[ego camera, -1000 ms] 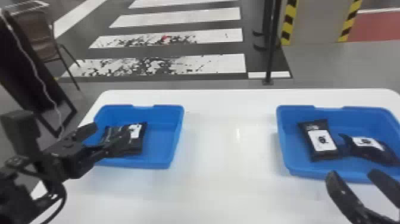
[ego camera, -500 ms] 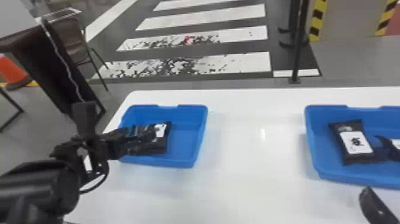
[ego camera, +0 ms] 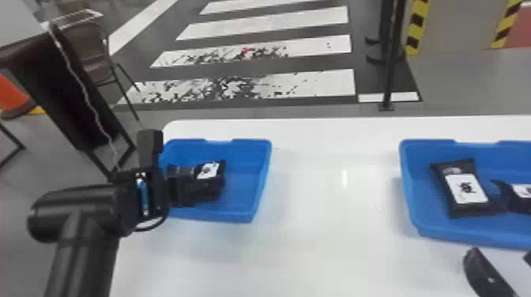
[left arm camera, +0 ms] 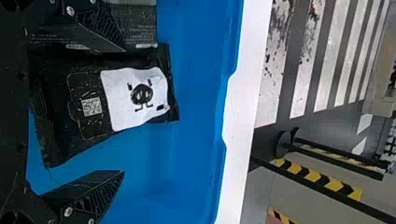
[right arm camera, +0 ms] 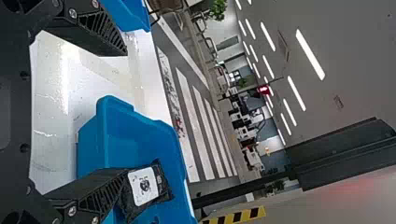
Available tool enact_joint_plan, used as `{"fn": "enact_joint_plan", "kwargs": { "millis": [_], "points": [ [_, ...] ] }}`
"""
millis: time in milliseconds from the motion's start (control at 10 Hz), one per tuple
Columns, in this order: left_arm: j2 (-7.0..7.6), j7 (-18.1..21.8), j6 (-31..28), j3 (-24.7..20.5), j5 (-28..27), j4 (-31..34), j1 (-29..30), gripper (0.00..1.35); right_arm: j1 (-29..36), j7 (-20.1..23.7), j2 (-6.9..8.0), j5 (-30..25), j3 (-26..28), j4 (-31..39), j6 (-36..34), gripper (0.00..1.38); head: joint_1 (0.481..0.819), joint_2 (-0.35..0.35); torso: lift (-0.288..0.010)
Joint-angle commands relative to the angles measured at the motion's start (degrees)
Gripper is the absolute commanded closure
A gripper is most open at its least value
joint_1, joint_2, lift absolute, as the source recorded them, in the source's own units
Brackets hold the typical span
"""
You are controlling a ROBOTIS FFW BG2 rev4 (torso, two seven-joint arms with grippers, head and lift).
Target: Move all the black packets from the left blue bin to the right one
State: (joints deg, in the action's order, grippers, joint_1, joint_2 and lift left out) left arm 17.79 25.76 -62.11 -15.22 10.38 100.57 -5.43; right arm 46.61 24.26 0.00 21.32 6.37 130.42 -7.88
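Head view: left gripper (ego camera: 199, 185) at the left blue bin (ego camera: 245, 177), right gripper (ego camera: 501, 254) near the right blue bin (ego camera: 466, 236).
Both grippers' jaws stand apart; a white-labelled black packet (left arm camera: 135, 98) lies between the left's, while an upright-labelled packet (ego camera: 466, 189) and its neighbour (ego camera: 519, 202) lie in the right bin.

Black packets (left arm camera: 86, 93) lie together in the left blue bin (ego camera: 247, 177); two white-labelled packets (ego camera: 467, 189) lie in the right bin (ego camera: 428, 221).
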Motion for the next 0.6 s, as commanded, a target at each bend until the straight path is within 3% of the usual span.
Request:
{"fn": "enact_joint_plan", "kwargs": {
  "millis": [0,100,200,300,400,500],
  "points": [
    [0.14,0.0,-1.3,1.9,0.0,-2.5,-1.7,0.15,-0.1,0.0,0.05,0.3,-0.1,-0.3,-0.3,0.15,0.695,0.235,-0.185],
    [0.14,0.0,-2.2,2.3,-0.4,-4.2,-2.7,0.19,-0.2,0.0,0.05,0.5,-0.1,-0.3,-0.3,0.15,0.695,0.229,-0.185],
    [0.05,0.0,-2.6,2.5,0.6,-5.6,-3.2,0.33,-0.2,0.1,0.05,0.8,-0.1,-0.4,-0.4,0.15,0.695,0.224,-0.185],
    [0.23,0.1,-4.7,3.1,-1.2,-5.9,-3.9,0.74,-0.3,0.2,0.05,1.6,-0.1,-1.0,-0.6,0.15,0.695,0.221,-0.185],
    [0.84,0.5,-5.2,4.3,-2.3,-6.1,-4.3,0.82,-0.3,0.3,0.05,1.6,-0.2,-1.0,-0.6,0.15,0.695,0.222,-0.185],
    [0.93,1.0,-4.1,4.4,-2.4,-6.7,-4.3,1.0,-0.5,0.4,0.05,1.8,-0.2,-1.3,-0.6,0.15,0.695,0.224,-0.185]
  ]
}}
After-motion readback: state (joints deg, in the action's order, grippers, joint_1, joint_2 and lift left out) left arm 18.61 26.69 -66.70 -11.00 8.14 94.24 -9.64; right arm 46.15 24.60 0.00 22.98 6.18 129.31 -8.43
